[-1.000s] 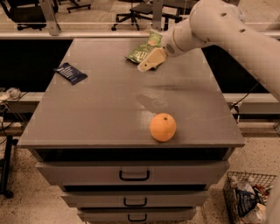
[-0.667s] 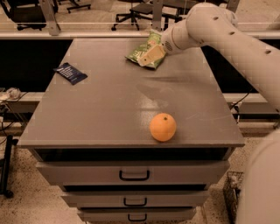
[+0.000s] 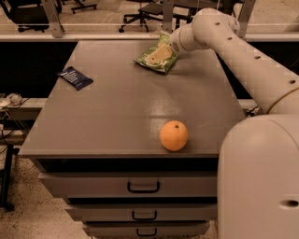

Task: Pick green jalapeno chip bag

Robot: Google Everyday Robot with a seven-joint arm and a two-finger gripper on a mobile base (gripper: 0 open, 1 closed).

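Camera view: a grey bench (image 3: 117, 107) fills the middle of the frame, with three drawers (image 3: 93, 186) stacked under its front edge, each with a dark handle. The bag (image 3: 162, 67), light green and crinkly, lies on the bench at the upper centre of the frame, near the far edge and a little right of the middle. Its top corner points up toward the far edge.

The tool (image 3: 160, 54) is down on the bag, and its pale tip lies across the bag's upper face and touches it. I cannot tell whether the tool is spread, pressed together or pinching the bag, because the wrist and the bag's folds hide that.

The arm (image 3: 245, 51) runs from the tool toward the right side of the frame, white with a row of small dark holes, and bends down into the robot's big white body (image 3: 259, 182) at the lower right, which covers the bench's right front corner.

An orange (image 3: 174, 135) sits near the front edge of the bench, lower centre of the frame, well apart from the bag. A small flat dark-blue packet (image 3: 75, 77) lies at the left, near the bench's left edge, also well apart from the bag and the orange.

Office chairs (image 3: 140, 13) stand on the floor along the top of the frame. Cables (image 3: 9, 100) hang at the far left.
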